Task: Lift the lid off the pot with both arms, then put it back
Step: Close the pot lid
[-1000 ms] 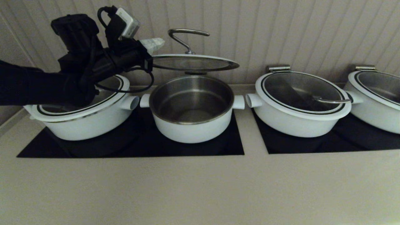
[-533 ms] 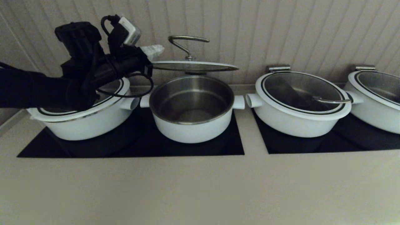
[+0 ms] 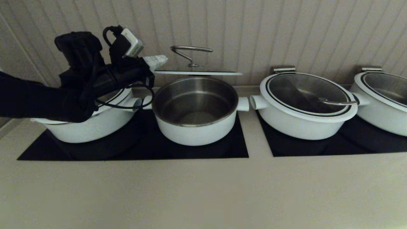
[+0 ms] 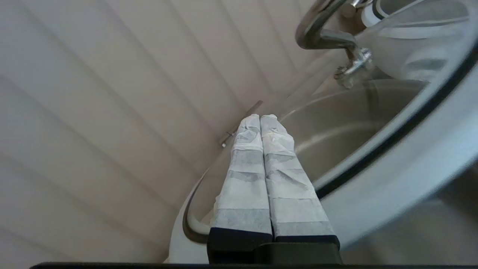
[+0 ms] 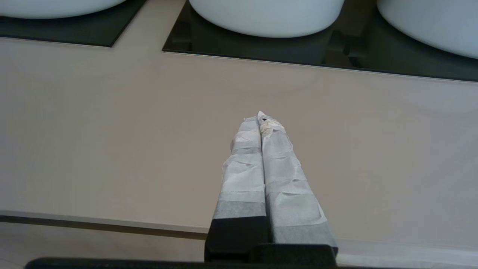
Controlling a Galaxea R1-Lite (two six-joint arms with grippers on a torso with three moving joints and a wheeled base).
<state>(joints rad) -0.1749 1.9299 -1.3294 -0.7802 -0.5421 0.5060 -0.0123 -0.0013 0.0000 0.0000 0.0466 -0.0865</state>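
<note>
The glass lid (image 3: 197, 72) with a white rim and a curved metal handle (image 3: 190, 51) stands tilted over the open white pot (image 3: 195, 127), its front edge raised and its back edge at the hinge. My left gripper (image 3: 157, 59) is at the lid's left edge with its taped fingers pressed together, holding the lid up. In the left wrist view the gripper (image 4: 260, 117) lies across the lid's rim (image 4: 392, 149), with the handle (image 4: 321, 35) beyond it. My right gripper (image 5: 261, 117) is shut and empty over the beige counter, out of the head view.
A lidded white pot (image 3: 89, 124) sits under my left arm. Two more lidded pots (image 3: 305, 105) (image 3: 384, 95) stand to the right. All rest on black cooktop panels (image 3: 254, 149). A ribbed wall (image 3: 254, 31) rises close behind. The beige counter (image 3: 203, 190) lies in front.
My left gripper has moved down with the lid. The lid has swung lower on its hinge at the pot's back and now shows edge-on.
</note>
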